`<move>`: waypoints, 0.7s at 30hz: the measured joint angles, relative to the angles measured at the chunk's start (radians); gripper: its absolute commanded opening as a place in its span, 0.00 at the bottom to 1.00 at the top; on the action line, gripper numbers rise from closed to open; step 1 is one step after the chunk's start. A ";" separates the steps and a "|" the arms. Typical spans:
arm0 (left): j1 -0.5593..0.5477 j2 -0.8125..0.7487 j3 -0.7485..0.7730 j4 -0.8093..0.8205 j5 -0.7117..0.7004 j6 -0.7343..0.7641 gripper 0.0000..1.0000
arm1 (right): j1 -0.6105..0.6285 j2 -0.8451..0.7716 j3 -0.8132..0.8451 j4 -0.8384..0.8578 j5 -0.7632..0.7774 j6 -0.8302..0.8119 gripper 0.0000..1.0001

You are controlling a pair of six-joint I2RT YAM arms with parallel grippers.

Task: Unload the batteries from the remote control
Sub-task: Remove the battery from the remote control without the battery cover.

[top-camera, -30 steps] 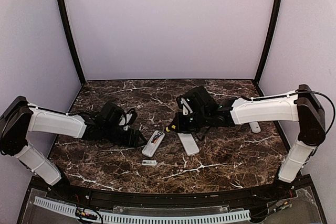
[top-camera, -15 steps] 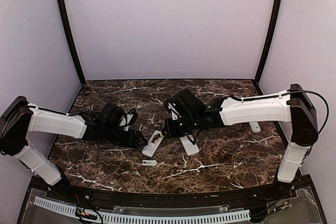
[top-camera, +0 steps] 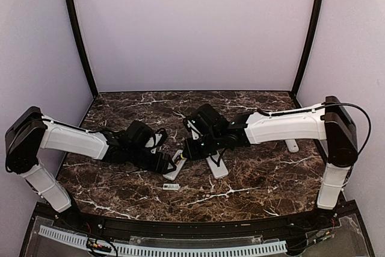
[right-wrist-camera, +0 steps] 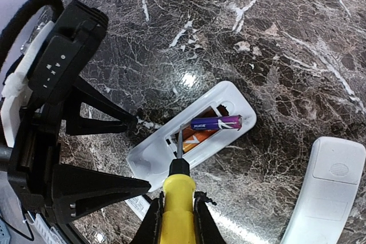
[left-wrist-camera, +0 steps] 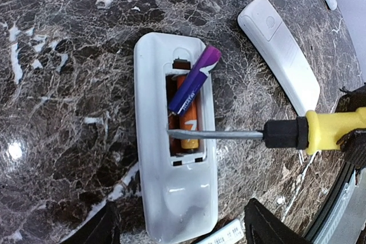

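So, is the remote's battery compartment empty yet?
No: a purple battery juts tilted out of the remote's open bay, and an orange battery lies inside it.

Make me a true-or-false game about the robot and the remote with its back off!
1. The right pincer holds a yellow-handled screwdriver. True.
2. Both batteries lie flat inside the remote. False: the purple battery is tipped up at one end.
3. The left pincer is shut tight. False: it is open, with one finger on each side of the remote.
4. The screwdriver's tip reaches into the battery slot. True.
5. A second remote lies nearby on the table. True.
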State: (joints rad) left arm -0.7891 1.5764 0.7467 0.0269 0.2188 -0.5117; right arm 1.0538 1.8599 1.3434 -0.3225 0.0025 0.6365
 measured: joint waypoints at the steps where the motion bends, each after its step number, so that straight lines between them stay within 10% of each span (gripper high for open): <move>1: -0.002 0.009 0.006 0.000 -0.005 0.003 0.75 | 0.001 0.004 0.005 -0.001 0.000 -0.002 0.00; 21: -0.063 0.088 0.066 -0.043 -0.127 0.040 0.66 | 0.012 0.041 0.040 -0.041 0.056 -0.012 0.00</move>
State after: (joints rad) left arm -0.8520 1.6642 0.8131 -0.0158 0.0921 -0.4717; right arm 1.0657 1.9011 1.3834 -0.3634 0.0586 0.6247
